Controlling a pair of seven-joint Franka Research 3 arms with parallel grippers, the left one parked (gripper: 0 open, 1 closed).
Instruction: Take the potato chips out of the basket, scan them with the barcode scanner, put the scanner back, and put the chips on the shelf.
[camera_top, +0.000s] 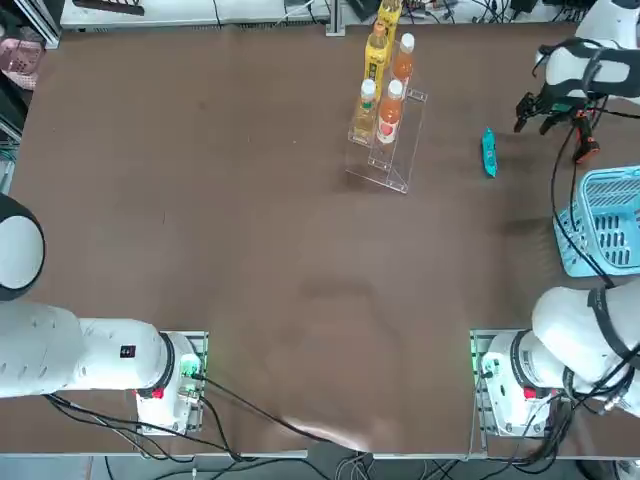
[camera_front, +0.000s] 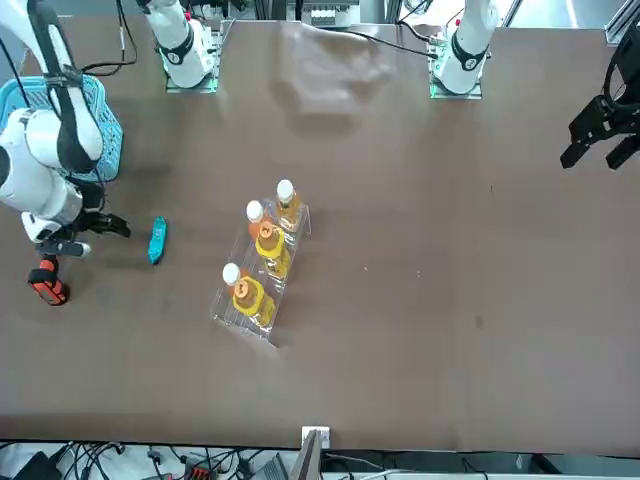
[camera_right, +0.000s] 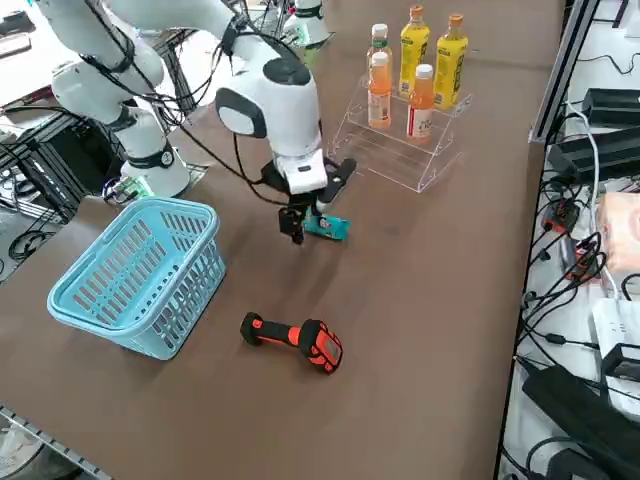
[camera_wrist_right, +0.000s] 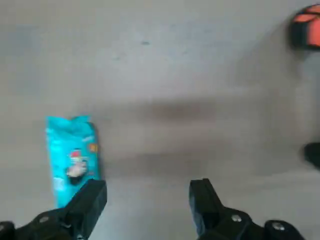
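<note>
On the brown table (camera_top: 200, 200), read from left to right in the overhead view, the shelf (camera_top: 400, 150) is found near the middle of the far half, with five drink bottles (camera_top: 379, 95) standing on its steps and no packet among them. To its right, well apart from it, the potato chips (camera_top: 489, 152) are seen lying flat on the tabletop, outside the basket (camera_top: 605, 215). Further right, the right gripper (camera_top: 535, 112) is held empty above the table between the packet and the barcode scanner (camera_top: 587, 148), with its jaws spread wide; in the wrist view the packet lies just beside one finger (camera_wrist_right: 87, 202), not between the two. The scanner is seen lying on its side on the table, untouched, near the far end of the basket. The basket appears empty at the table's right edge.

The removal of the chips from the basket is judged complete. Whether the scan has been carried out cannot be told from the scene. The placing of the packet on the shelf remains to be done
</note>
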